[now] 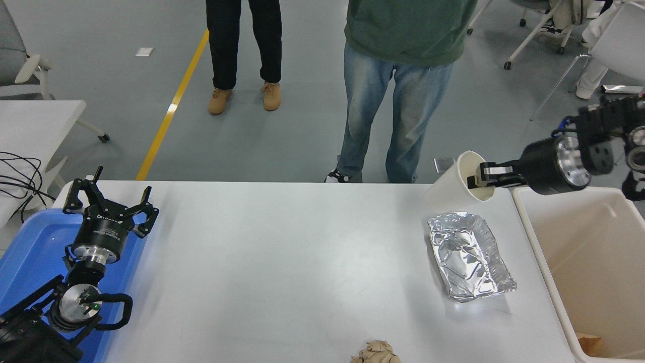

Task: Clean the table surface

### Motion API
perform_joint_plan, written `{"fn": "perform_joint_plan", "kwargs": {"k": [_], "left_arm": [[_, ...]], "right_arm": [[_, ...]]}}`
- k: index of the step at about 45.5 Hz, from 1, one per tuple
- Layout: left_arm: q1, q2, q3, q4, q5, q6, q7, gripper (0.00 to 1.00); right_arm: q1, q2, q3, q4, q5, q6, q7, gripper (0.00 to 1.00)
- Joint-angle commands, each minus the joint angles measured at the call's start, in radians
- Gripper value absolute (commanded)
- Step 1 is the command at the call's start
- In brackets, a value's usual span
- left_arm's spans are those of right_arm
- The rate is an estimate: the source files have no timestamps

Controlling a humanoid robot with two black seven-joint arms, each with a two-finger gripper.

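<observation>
**Paper cup held high at the worktop's far right corner**

We see the right gripper (pixel 478 180) coming in from the right edge, its fingers clamped on the rim of a white paper cup (pixel 456 183), one finger inside the mouth and one outside. The cup is tilted, its mouth turned toward the gripper, and it hangs in the air over the far right corner of the worktop (pixel 282 262), just beside the far-left corner of a beige bin (pixel 594 272) that stands against the worktop's right side. A scrap of brown paper lies in the bin's near corner.

On the white worktop itself we find a crumpled foil tray (pixel 469 256) lying flat near the right edge, below the cup and apart from it, and a wad of brown paper (pixel 376 352) at the near edge, partly cut off by the picture.

The left gripper (pixel 110 201) is parked at the lower left with its fingers spread wide and holding nothing, above a blue tray (pixel 30 252) at the worktop's left end.

Two people stand at the far side: one in jeans and a green top (pixel 398 91), one in black trousers (pixel 244 50).
</observation>
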Motion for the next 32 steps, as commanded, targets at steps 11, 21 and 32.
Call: {"fn": "perform_joint_plan", "kwargs": {"k": [11,21,32], "left_arm": [[0.000,0.000,0.000,0.000,0.000,0.000,0.000,0.99],[0.000,0.000,0.000,0.000,-0.001,0.000,0.000,0.99],[0.000,0.000,0.000,0.000,0.000,0.000,0.000,0.99]], "right_arm": [[-0.318,-0.128,0.357,-0.238,0.010,0.002,0.049,0.00],[-0.367,-0.105,0.361,-0.394,0.034,-0.038,0.091,0.00],[-0.451,-0.061,0.360,-0.479,0.048,-0.125,0.111,0.00]]}}
